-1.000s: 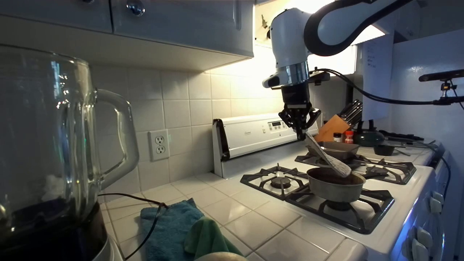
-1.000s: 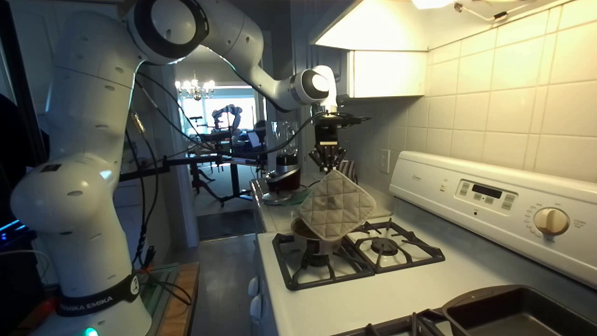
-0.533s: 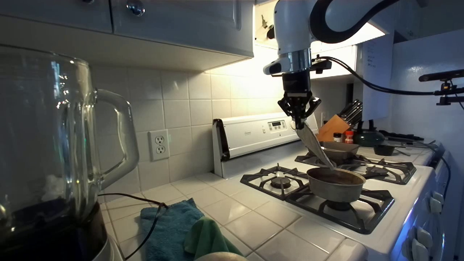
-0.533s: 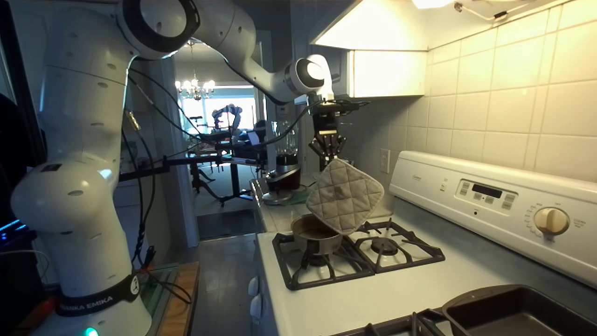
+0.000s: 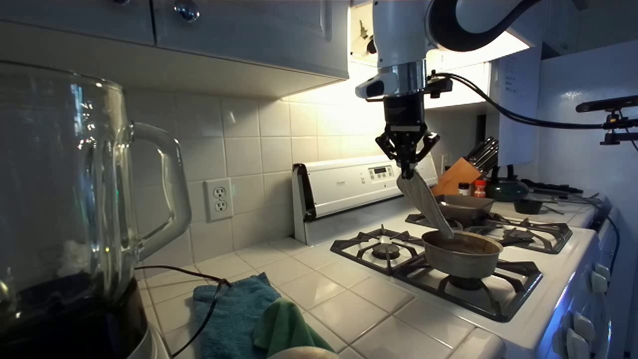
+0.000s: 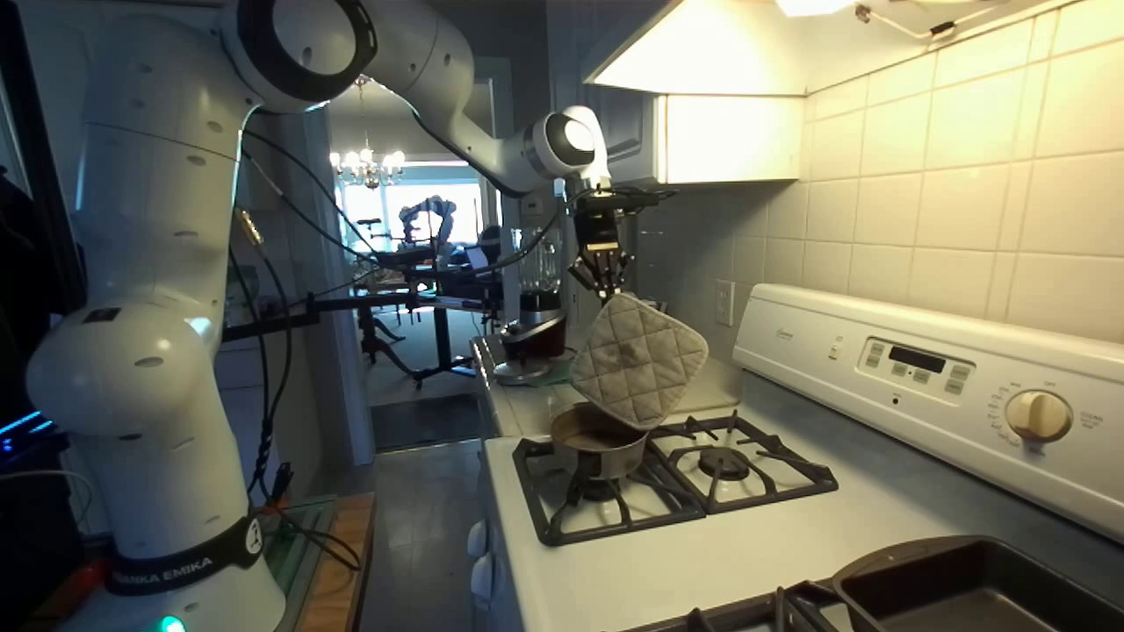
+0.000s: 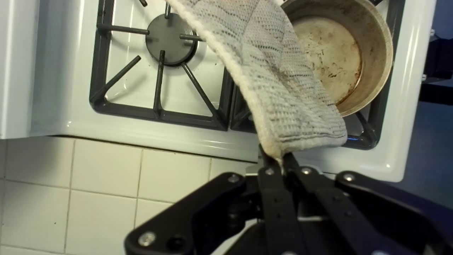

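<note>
And there's the gripper [image 7: 280,160], clenched on just one corner of the pot holder [image 6: 641,360], so the rest hangs free, slanting by the pot's [image 5: 461,262] rim; touching, can't tell! Beneath, the burner grate [image 6: 628,526] bears the pot.

Stove top [image 5: 559,270] beside tiled surface [image 5: 369,305]

In an exterior view, with the pot [image 5: 461,262] at the clock's centre, the pot is carried by the near grate [image 5: 523,298] of the white stove top; on the far grate [image 5: 562,242], at 12 o'clock, a dark pan [image 5: 472,214] is placed. On the tiled surface a blue towel [image 5: 244,309] is laid between 8 and 9 o'clock, partly overlapped by a green cloth [image 5: 283,325], and a blender [image 5: 94,219] is stood at 9 o'clock.
</note>
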